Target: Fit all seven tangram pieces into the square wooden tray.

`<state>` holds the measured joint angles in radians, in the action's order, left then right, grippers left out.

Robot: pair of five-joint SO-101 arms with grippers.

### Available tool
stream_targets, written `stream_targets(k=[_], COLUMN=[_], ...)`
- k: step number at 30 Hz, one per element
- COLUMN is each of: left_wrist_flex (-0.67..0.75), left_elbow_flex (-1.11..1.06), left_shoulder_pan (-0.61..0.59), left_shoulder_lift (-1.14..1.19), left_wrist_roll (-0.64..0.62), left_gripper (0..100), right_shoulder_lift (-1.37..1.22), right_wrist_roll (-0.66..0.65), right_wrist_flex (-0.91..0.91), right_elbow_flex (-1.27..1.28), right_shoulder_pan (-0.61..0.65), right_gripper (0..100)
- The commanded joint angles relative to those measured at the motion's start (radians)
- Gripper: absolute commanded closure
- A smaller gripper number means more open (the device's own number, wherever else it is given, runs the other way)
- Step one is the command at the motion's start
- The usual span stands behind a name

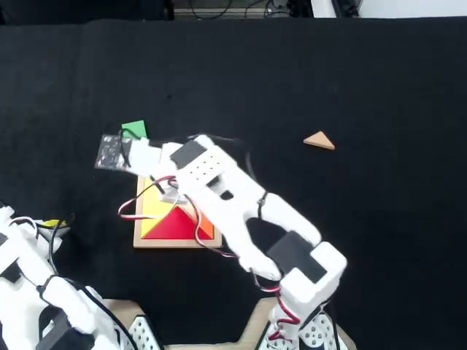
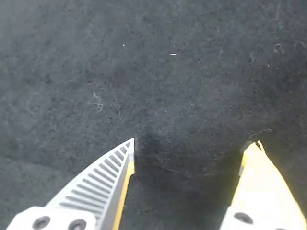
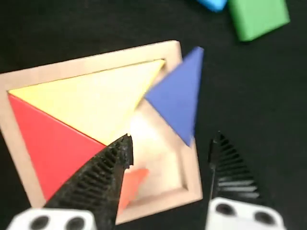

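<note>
"Nearest us, what are the arms doing?"

"Left fingers (image 2: 103,187) are spread over bare black cloth. Right fingers (image 3: 96,179) are spread too, above the wooden tray (image 1: 164,243) at eight o'clock on the bench (image 1: 379,211)."

"What's in it?"

"A yellow triangle (image 3: 91,100) and a red triangle (image 3: 43,148), both flat, and an orange piece (image 3: 133,184). A blue triangle (image 3: 180,98) lies across the rim. Beyond the tray there's a green piece (image 1: 134,130) at eleven and a tan triangle (image 1: 319,140) at two."

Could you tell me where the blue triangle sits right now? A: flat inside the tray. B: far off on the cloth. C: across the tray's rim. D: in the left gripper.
C: the blue triangle overlaps the rim of the wooden tray, one corner reaching past it over the black cloth.
</note>
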<state>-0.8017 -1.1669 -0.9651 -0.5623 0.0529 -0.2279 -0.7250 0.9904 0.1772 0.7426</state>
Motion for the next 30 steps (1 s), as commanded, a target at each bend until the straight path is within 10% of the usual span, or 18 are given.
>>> stream_targets(k=[1,30], left_wrist_flex=[0.012,0.052], left_elbow_flex=[0.039,0.021], left_shoulder_pan=[-0.008,-0.007], left_shoulder_lift=[-0.015,-0.014], left_wrist_roll=[-0.011,-0.011], left_gripper=[66,66], right_shoulder_lift=[-0.024,-0.113], right_wrist_roll=[-0.037,-0.176], right_wrist_flex=[-0.023,-0.026], right_elbow_flex=[-0.008,-0.153], right_shoulder_pan=[0.025,-0.032], right_gripper=[74.3,74.4])
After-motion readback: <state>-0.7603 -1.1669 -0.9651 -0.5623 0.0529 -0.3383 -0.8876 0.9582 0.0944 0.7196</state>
